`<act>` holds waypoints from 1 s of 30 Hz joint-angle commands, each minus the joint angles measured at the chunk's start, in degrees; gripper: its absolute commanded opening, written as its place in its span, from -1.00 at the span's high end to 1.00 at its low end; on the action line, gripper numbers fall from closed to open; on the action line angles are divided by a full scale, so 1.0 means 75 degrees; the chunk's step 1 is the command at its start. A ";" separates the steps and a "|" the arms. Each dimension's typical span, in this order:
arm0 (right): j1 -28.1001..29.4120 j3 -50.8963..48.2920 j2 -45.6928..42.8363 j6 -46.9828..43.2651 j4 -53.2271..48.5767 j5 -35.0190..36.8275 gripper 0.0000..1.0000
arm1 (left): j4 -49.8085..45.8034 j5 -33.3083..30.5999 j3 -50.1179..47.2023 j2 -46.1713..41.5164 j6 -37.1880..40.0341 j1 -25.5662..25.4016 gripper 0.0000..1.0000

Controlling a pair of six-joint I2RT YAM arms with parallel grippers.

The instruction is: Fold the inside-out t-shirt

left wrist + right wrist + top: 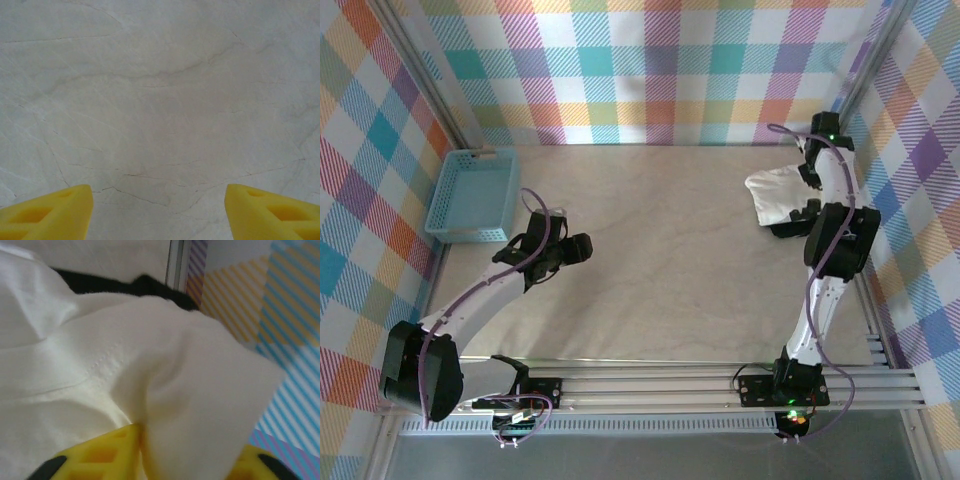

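Observation:
The inside-out t-shirt (772,192) is a white, bunched bundle at the far right of the table, close to the side wall. In the right wrist view its cream fabric (100,365) spreads wide, and a loose fold hangs down between the yellow fingers (105,457) of my right gripper (190,452). Those jaws stand apart around the fold and do not pinch it. My left gripper (575,247) hovers left of centre over the bare table (160,100), its yellow fingertips (55,212) wide apart with nothing between them.
A black garment (125,285) peeks out from behind the shirt. A blue basket (472,195) stands at the table's left edge. A metal frame post (175,262) and the plaid wall (280,315) rise right beside the shirt. Bare marbled table top lies between the arms.

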 commanded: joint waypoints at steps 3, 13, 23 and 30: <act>0.0010 0.0321 -0.0058 0.0967 -0.0038 0.0696 -0.24 | 0.0024 0.0011 0.0251 0.0070 0.0154 0.0072 -0.41; 0.0375 -0.2102 -0.3312 0.3874 0.0402 -0.2132 -0.55 | 0.0578 -0.0621 -0.0001 -0.0321 -0.0107 0.0072 -0.43; 0.1627 -0.9540 -0.8205 0.5642 0.5735 -0.4099 -0.99 | 0.1875 -0.4361 -0.1125 -0.1833 0.0741 0.0253 -1.00; 0.2215 -1.1895 -0.7812 0.4987 0.9054 -0.2492 -0.99 | 0.5229 -0.4065 -0.2605 -0.0920 0.2708 0.1044 -1.00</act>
